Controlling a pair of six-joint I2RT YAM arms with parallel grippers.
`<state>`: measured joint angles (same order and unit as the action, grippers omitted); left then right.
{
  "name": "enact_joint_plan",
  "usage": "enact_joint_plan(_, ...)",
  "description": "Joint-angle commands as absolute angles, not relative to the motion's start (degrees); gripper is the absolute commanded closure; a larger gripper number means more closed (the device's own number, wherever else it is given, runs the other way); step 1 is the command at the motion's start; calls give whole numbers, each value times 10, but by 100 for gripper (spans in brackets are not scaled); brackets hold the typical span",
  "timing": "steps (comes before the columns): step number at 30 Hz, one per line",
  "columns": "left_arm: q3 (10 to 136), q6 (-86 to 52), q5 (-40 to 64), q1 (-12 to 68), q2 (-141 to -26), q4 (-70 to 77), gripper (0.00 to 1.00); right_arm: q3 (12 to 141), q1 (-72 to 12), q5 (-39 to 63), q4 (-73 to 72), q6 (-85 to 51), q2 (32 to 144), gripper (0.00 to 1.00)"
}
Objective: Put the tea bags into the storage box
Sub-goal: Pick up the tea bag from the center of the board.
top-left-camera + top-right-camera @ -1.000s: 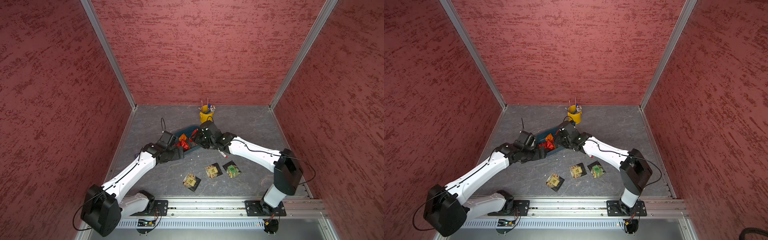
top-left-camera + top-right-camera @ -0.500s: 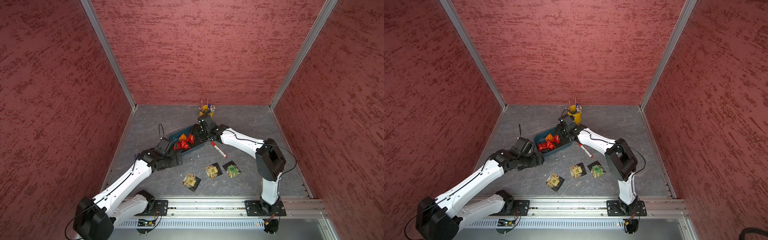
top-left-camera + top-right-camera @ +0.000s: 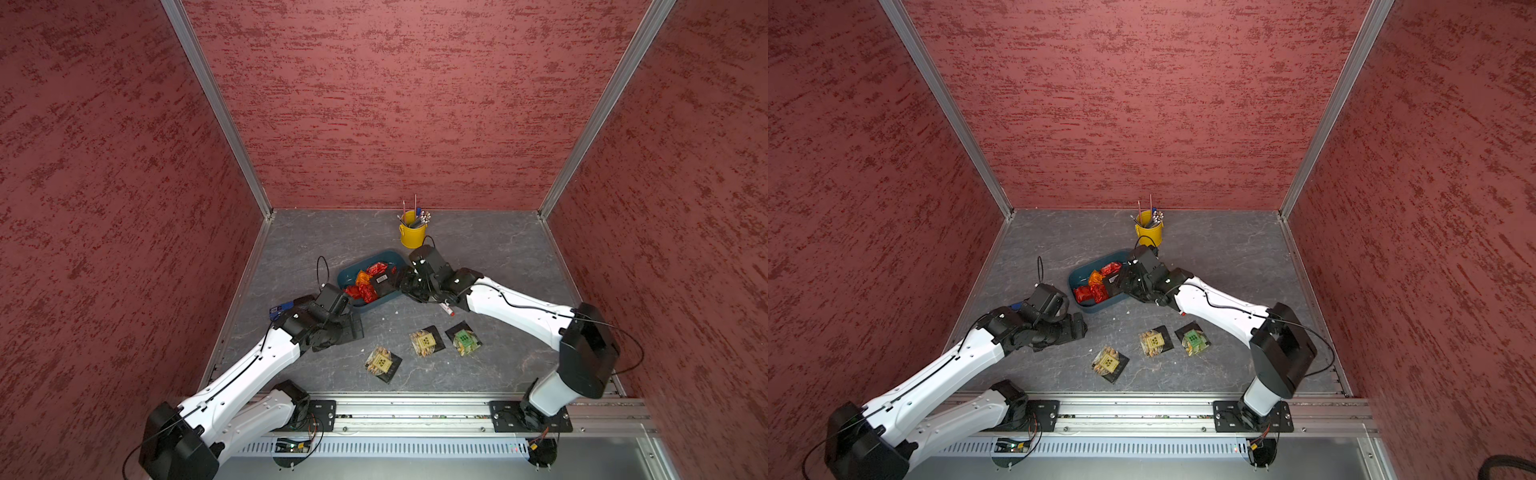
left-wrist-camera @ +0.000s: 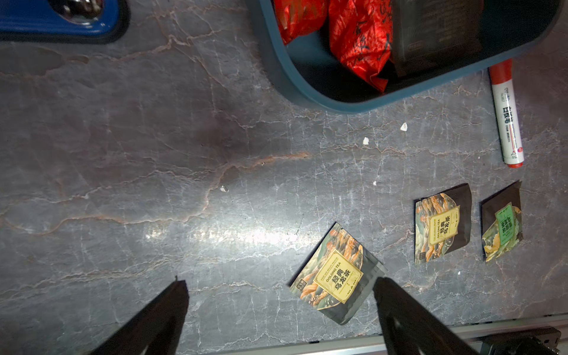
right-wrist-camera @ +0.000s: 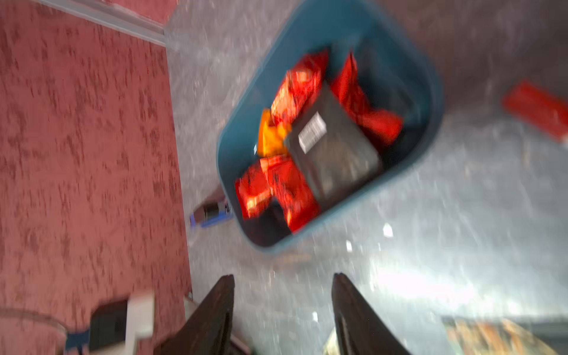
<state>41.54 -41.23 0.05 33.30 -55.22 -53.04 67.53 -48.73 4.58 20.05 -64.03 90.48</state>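
Desk centre, both top views: storage box (image 3: 348,277) holds crinkled red foil tea bags (image 3: 365,291), one orange packet (image 3: 362,276) and a black sachet (image 3: 382,279) lying barcode side up. Three more lie outside on the desk, at the box's 5 o'clock: near tan sachet (image 3: 382,363) closest to the rail, far tan sachet (image 3: 426,341), green sachet (image 3: 464,338).

Left tool (image 4: 279,282): spread wide, nothing between the fingers, low over bare desk at the box's 7 o'clock. The near tan sachet lies just beside one fingertip.

Right tool (image 5: 282,276): by the box's 3 o'clock rim, jaws parted and empty. Its wrist picture is smeared.

Judgement: between deliveries, with the next pick in hand, probably the left tool on the near tan sachet. That calls for a shift toward 4 o'clock to straddle the sachet, a descent to the desk, then a pinch on a thin flat packet, probably at an edge. Marker pen (image 4: 507,113), at the box's 4 o'clock, is not for collecting.
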Motion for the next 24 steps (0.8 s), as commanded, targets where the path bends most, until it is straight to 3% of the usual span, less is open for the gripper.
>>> enact_joint_plan(1, 407, -438, 3, 352, -532, -540, 2, 618, -521, 10, 184, -694, 871, 54)
enact_joint_plan(13, 356, -519, 11, 438, -509, -529, 1, 518, -630, -11, 104, -773, 892, 100)
enact_joint_plan(24, 327, -564, 5, 475, -491, -513, 2, 478, -654, 12, 76, -810, 926, 100)
